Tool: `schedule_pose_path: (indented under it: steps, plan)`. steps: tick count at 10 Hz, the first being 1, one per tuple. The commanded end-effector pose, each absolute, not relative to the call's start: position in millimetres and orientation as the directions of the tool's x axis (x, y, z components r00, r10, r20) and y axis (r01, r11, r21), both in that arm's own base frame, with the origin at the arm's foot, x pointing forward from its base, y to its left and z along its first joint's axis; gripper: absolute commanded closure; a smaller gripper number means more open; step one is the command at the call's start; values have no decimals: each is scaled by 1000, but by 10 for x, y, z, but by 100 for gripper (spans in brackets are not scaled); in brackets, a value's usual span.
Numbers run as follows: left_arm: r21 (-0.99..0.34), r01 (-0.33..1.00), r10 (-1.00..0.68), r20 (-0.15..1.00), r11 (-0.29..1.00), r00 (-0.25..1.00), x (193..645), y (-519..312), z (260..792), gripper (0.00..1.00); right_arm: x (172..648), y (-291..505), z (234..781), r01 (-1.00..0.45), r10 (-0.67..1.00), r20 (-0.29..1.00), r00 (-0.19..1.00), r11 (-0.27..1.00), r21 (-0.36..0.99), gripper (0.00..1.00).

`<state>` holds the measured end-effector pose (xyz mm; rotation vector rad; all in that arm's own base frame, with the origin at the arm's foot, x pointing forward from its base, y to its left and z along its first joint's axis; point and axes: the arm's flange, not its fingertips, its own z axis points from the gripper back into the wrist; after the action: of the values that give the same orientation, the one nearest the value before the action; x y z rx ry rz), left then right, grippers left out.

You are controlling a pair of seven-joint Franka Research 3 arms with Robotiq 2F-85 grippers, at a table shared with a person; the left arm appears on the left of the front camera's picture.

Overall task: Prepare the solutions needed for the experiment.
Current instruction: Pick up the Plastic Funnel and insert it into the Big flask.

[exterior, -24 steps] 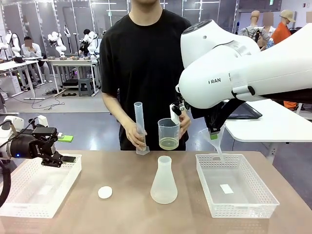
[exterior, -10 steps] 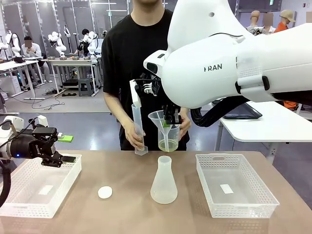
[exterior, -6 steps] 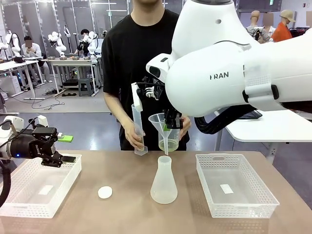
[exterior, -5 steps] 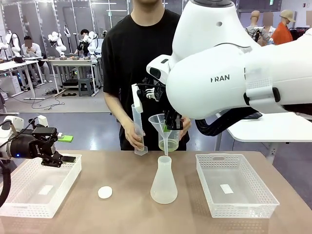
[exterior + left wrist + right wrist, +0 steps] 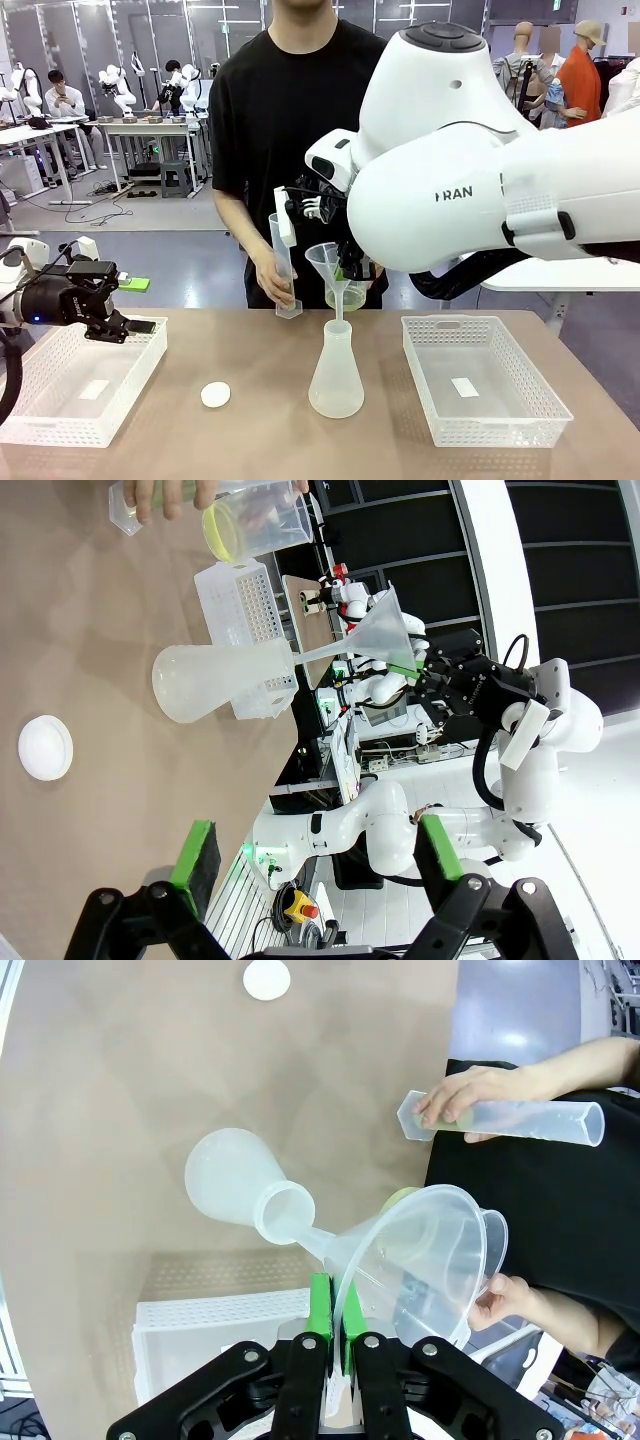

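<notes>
The flask (image 5: 336, 375) is standing upright on the surface (image 5: 260, 350) with bare room all round it. The cap (image 5: 215, 394) is lying near its left, the right basket (image 5: 490, 385) is sitting just beside its right, and the left basket (image 5: 60, 400) is sitting well to its left at the surface's edge. The left end effector (image 5: 125, 325) is hanging over that basket's far rim, well left of the flask, with its fingers (image 5: 195, 855) spread wide and gripping nothing. Straight above the flask, the right end effector (image 5: 332, 1310) is clamping the rim of the funnel (image 5: 332, 265), which is leaning slightly. Compared with half a second ago, the funnel is sitting lower, and its stem is now reaching into the flask's mouth instead of hanging just above it. The left end effector is staying where it was. Behind the flask, a person is holding the beaker (image 5: 265, 515), and the solutions (image 5: 350, 298) are lying in it as a shallow yellow layer. Behind and left of the flask, the person's other hand (image 5: 272, 280) is steadying the cylinder (image 5: 283, 260) at the far edge. From the front, the funnel and the right arm are hiding most of the beaker and the hand on it. The flask's frosted wall is making its inside hard to read.
</notes>
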<state>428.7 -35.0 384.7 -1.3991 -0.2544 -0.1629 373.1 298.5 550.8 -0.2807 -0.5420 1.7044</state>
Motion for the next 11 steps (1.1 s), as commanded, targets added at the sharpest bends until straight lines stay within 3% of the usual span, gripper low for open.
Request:
schedule_pose_path:
  steps: [1,11]
  plan:
    - [-948,275,36,284,162,958,4289,-350,3864,0,3710,2975,5410,-857,966,153,-206,-103,-504,96]
    - [-948,275,36,284,162,958,4289,-350,3864,0,3639,2939,5141,-838,950,159,-270,-150,-525,96]
